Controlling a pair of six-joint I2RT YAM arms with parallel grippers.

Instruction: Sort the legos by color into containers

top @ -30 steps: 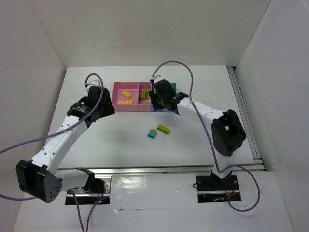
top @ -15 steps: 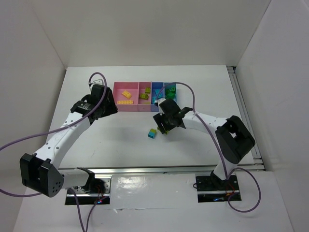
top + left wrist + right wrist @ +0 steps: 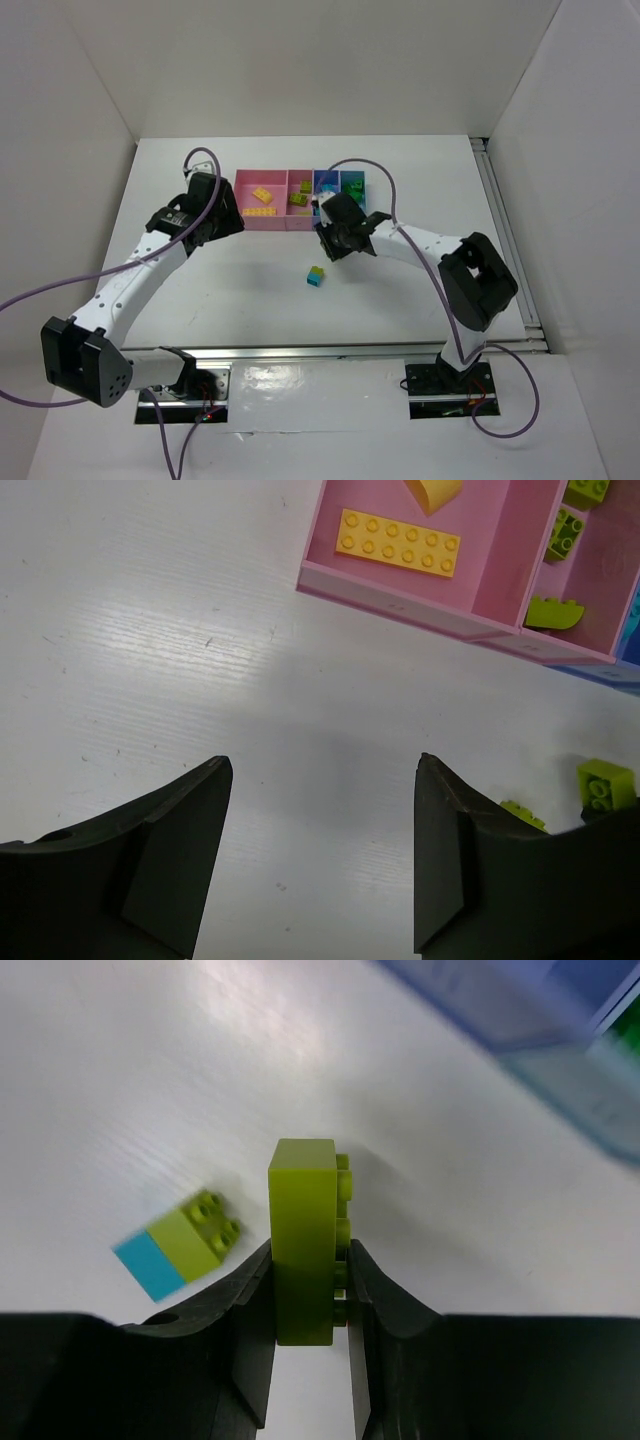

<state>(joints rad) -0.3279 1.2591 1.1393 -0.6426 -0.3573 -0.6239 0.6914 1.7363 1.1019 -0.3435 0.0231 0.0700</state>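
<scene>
Fingers (image 3: 245,1330) grip lime brick (image 3: 303,1240); pink bin (image 3: 390,602) holds yellows (image 3: 398,543).

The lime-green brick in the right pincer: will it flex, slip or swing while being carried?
The lime-green brick looks like hard moulded plastic, so it probably will not flex. The right pincer clamps only its near end, studs against one finger, so it could pivot if jolted. Being small, it is likely light.

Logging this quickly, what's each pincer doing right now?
Left pincer: open, holding nothing.
Right pincer: shut on a lime green lego.
</scene>
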